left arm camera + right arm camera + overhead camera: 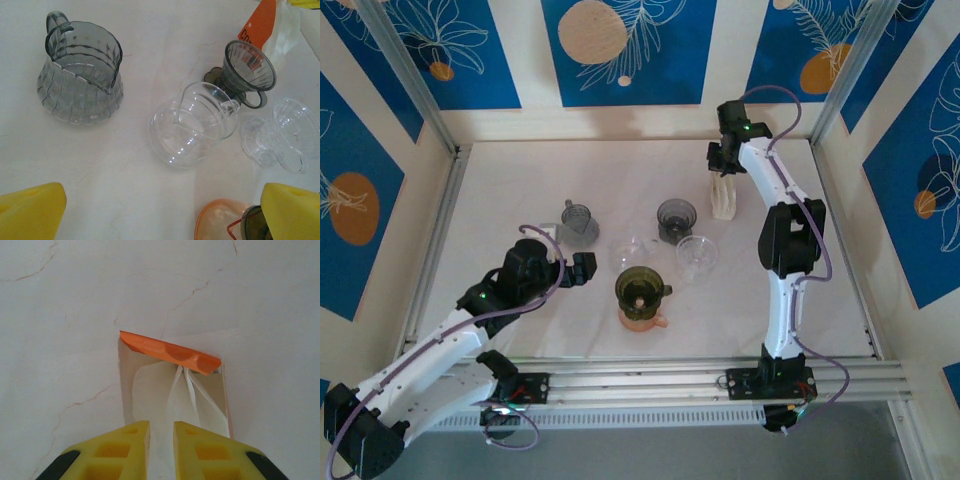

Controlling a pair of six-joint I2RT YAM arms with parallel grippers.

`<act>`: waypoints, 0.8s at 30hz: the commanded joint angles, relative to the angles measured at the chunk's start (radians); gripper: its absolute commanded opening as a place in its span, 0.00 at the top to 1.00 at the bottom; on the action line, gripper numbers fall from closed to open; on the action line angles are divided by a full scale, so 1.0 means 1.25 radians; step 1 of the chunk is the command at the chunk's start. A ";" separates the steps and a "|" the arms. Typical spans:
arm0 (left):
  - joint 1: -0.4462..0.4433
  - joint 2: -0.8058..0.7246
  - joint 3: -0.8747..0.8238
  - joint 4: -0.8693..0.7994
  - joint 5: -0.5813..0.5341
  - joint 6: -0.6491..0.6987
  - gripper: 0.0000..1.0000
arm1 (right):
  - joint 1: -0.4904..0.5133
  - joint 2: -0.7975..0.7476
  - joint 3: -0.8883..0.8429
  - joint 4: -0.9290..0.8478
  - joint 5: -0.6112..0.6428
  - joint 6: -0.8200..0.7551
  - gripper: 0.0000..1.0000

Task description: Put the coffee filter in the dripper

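Far right of the tabletop (520, 170), over an upright filter pack (722, 197): right gripper (161, 432), jaws drawn almost together on the edge of a white coffee filter (155, 395). Coffee filter partly inside the pack, just below its orange flap (170, 352), well apart from every dripper. Left of centre: left gripper (584, 268), jaws wide apart, holding nothing, well above the tabletop. In front of it, a grey ribbed pitcher (80, 75), a clear pitcher (192, 125), a dark dripper (248, 65) and a clear dripper (282, 132) standing upright. Nearer the arm bases, an olive dripper (642, 287) seated on an orange server (645, 318).
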 commanded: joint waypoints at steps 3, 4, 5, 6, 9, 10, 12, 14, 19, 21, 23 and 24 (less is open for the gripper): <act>0.011 -0.006 0.005 -0.003 0.006 -0.010 0.00 | 0.000 0.030 0.036 -0.025 0.014 0.010 0.80; 0.012 -0.005 0.006 -0.004 0.007 -0.011 0.00 | 0.000 0.033 0.037 -0.026 0.015 0.010 0.80; 0.012 -0.006 0.006 -0.003 0.006 -0.011 0.00 | 0.000 0.034 0.037 -0.027 0.017 0.011 0.80; 0.012 -0.006 0.006 -0.003 0.007 -0.010 0.00 | 0.000 0.034 0.035 -0.026 0.017 0.011 0.80; 0.013 -0.006 0.005 -0.002 0.008 -0.011 0.00 | 0.000 0.035 0.032 -0.024 0.021 0.009 0.80; 0.014 -0.005 0.005 -0.002 0.008 -0.011 0.00 | 0.000 0.035 0.032 -0.024 0.022 0.010 0.80; 0.014 -0.005 0.006 -0.001 0.008 -0.013 0.00 | 0.000 0.035 0.030 -0.024 0.026 0.009 0.81; 0.014 -0.005 0.005 0.000 0.010 -0.014 0.00 | 0.000 0.036 0.031 -0.023 0.028 0.009 0.81; 0.013 -0.005 0.004 -0.001 0.011 -0.016 0.00 | 0.000 0.041 0.034 -0.025 0.030 0.004 0.83; 0.015 -0.005 0.004 -0.001 0.011 -0.017 0.00 | 0.000 0.043 0.033 -0.026 0.033 0.005 0.84; 0.014 -0.005 0.004 0.000 0.012 -0.018 0.00 | -0.001 0.044 0.032 -0.026 0.036 0.003 0.84; 0.014 -0.004 0.004 -0.001 0.012 -0.017 0.00 | -0.001 0.043 0.031 -0.025 0.036 0.003 0.84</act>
